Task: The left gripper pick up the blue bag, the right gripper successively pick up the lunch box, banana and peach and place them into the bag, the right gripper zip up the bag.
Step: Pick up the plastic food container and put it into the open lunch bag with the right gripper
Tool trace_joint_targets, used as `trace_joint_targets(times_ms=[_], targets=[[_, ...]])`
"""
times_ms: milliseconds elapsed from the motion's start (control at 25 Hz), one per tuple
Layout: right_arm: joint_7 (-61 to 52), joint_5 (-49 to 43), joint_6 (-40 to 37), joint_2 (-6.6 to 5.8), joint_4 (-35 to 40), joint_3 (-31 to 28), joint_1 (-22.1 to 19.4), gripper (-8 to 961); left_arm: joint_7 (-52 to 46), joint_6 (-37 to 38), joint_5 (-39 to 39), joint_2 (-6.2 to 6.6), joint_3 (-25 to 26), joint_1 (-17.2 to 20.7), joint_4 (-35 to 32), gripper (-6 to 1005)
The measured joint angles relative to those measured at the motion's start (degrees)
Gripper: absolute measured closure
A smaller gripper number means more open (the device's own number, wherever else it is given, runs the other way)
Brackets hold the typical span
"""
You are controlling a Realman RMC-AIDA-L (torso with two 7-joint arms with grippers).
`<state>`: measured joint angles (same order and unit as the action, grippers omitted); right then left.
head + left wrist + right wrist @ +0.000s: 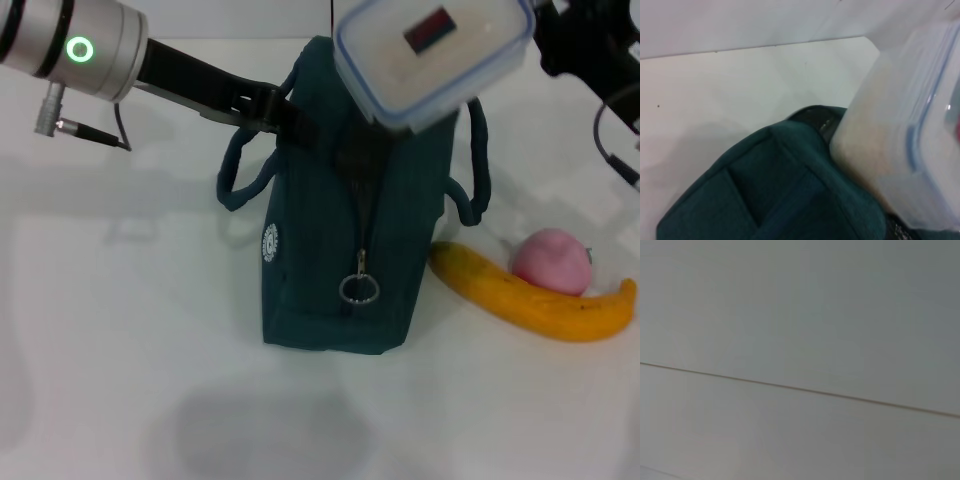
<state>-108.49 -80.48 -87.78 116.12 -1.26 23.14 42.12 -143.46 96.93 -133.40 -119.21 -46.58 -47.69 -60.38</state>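
The left gripper (272,108) clasps the blue bag (345,250) at its top. The right gripper (545,40) grips the lunch box (432,55) over the bag. The banana (540,297) and peach (552,262) lie beside it.

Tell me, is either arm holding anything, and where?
The right gripper holds the lunch box by its end. The left gripper grips the blue bag at its top.

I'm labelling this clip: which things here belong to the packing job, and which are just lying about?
Job: blue bag, lunch box over it, banana, peach, left tool, right tool.
Lying about: nothing on the white table.
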Motion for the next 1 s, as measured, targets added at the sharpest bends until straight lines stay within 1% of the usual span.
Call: trace_joint_targets(times_ms=[200, 360, 440, 520, 760, 1000], targets=[[0.66, -0.2, 0.72, -0.2, 3.1, 3.27, -4.27, 860, -0.05, -0.03, 0.01, 0.15, 0.0, 0.11, 0.0, 945], [0.69, -0.21, 3.0, -0.17, 4.07, 6.58, -5.39, 859, -0.13, -0.06, 0.01, 0.02, 0.0, 0.13, 0.0, 945], [0.72, -0.21, 4.02, -0.13, 4.2, 8.15, -5.04, 859, -0.15, -0.07, 0.01, -0.1, 0.01, 0.05, 0.08, 945], [0.74, -0.21, 4.66, -0.03, 4.32, 10.42, -3.8, 859, -0.15, -0.08, 0.01, -0.18, 0.0, -0.19, 0.39, 945], [2.13, -0.23, 5.34, 0.08, 4.34, 15.23, 1.05, 858, -0.1, -0.08, 1.01, -0.21, -0.13, -0.38, 0.71, 945], [4.83, -0.22, 7.03, 0.08, 4.34, 17.01, 2.17, 857, 0.09, -0.58, 2.0, -0.19, -1.42, -0.47, 0.71, 945]])
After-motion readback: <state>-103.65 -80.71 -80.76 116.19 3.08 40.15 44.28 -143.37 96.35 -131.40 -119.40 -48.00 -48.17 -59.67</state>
